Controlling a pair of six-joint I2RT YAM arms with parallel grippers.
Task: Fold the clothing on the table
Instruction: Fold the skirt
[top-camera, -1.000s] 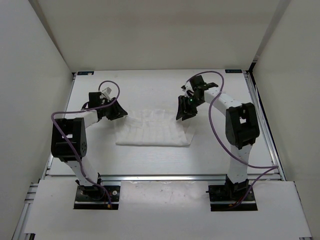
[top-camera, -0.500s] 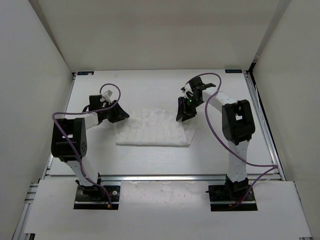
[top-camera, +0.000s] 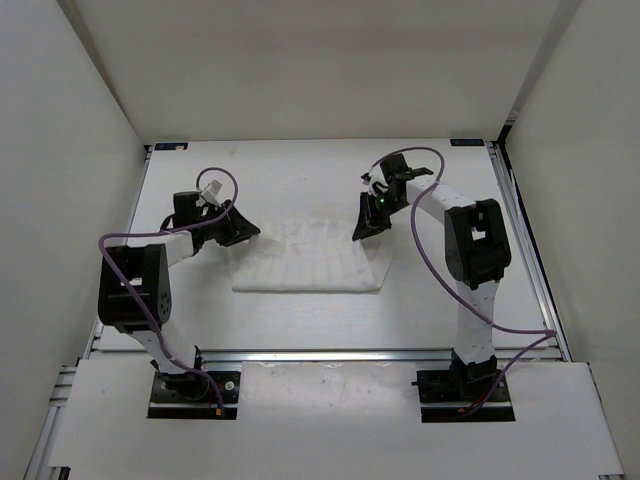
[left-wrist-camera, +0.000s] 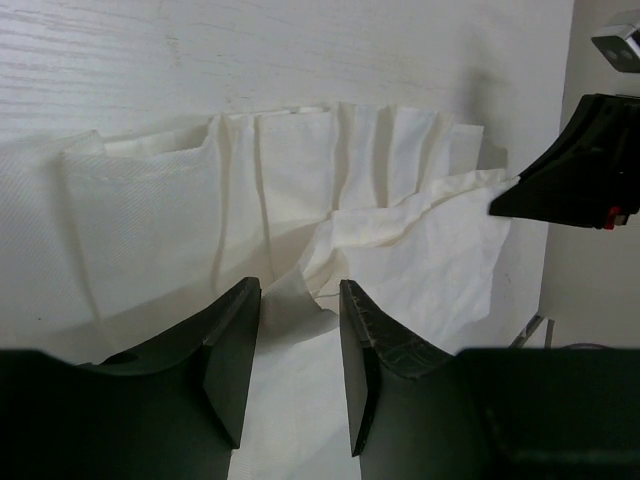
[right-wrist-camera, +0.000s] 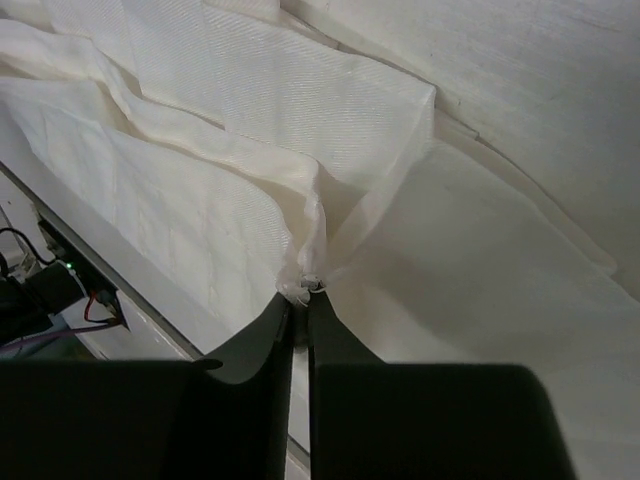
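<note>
**Right gripper** (right-wrist-camera: 300, 298): the jaws are seen pressed together on a small tuck of the clothing (right-wrist-camera: 360, 110). The thin fabric is drawn up into a peak at the tips. A pinch grip is recorded here.

**Left gripper** (left-wrist-camera: 298, 295): the jaws are held apart. A loose corner of the garment lies in the gap between them. No pad is seen pressing on it, so this side is noted as not yet gripped. Whether the cloth brushes the inner faces cannot be told.

**Placement:** from above, the two grippers are found at the far left and far right corners of the garment, tips angled down to the cloth. The clothing is spread mid-table (top-camera: 300, 170) between them. Its pleats run lengthwise and its near edge lies straight, toward the arm bases.

**Reasoning (judged):** the two far corners are presumably chosen so that the far edge can be raised evenly and carried over the near half. With only one corner clamped, a lift now would likely skew the fabric. The left jaws would need to be brought together on their corner first.
</note>
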